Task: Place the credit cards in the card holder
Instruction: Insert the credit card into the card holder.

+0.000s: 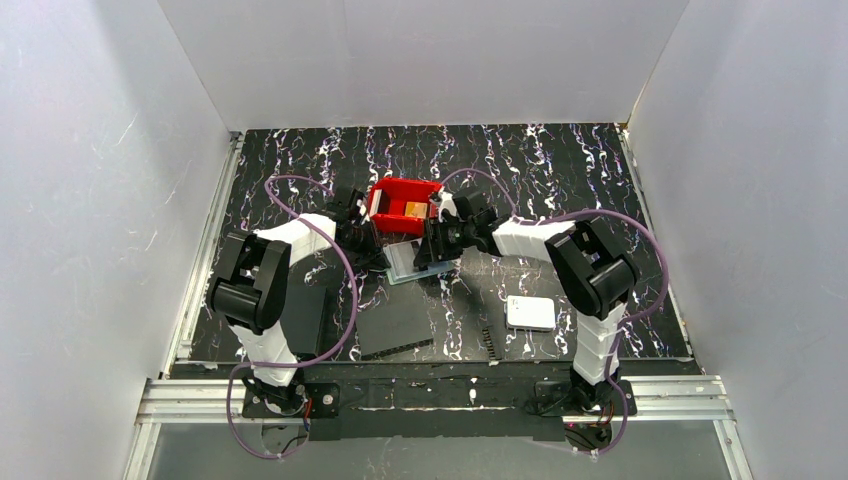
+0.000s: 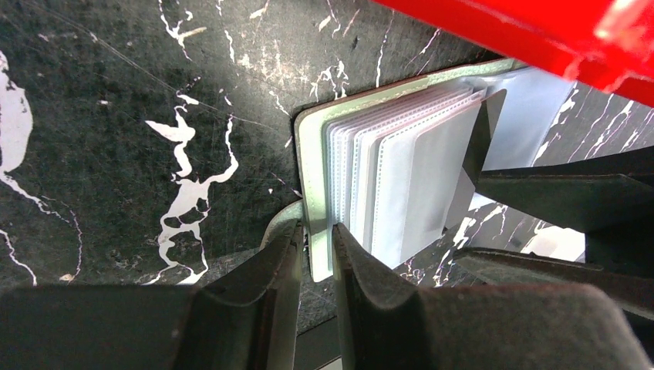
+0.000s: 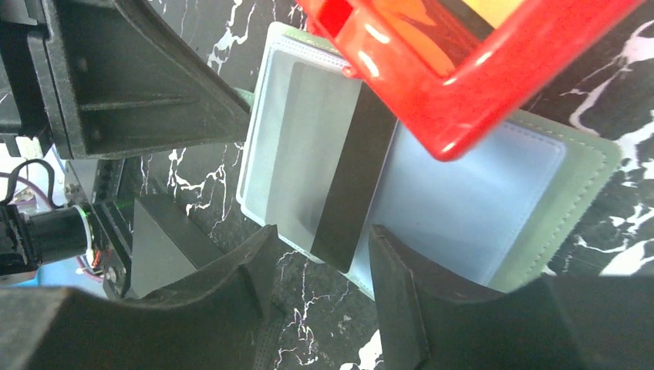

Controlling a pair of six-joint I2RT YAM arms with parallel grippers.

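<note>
The card holder (image 1: 418, 265) lies open just in front of the red bin, grey-green cover down and pale pockets (image 2: 401, 177) up. My left gripper (image 2: 316, 245) is part open around the cover's near-left edge (image 2: 312, 193). A pale credit card with a black stripe (image 3: 339, 177) lies slanted on the holder (image 3: 493, 200), part of it in a pocket. Its lower corner sits between the fingers of my right gripper (image 3: 322, 239), which is open and apart from the card. An orange card (image 1: 415, 208) lies in the bin.
The red bin (image 1: 385, 190) stands behind the holder, and its corner (image 3: 432, 92) overhangs it in the right wrist view. A white rounded box (image 1: 530, 312) lies at the front right. Flat black rectangles (image 1: 395, 325) lie at the front left. White walls enclose the table.
</note>
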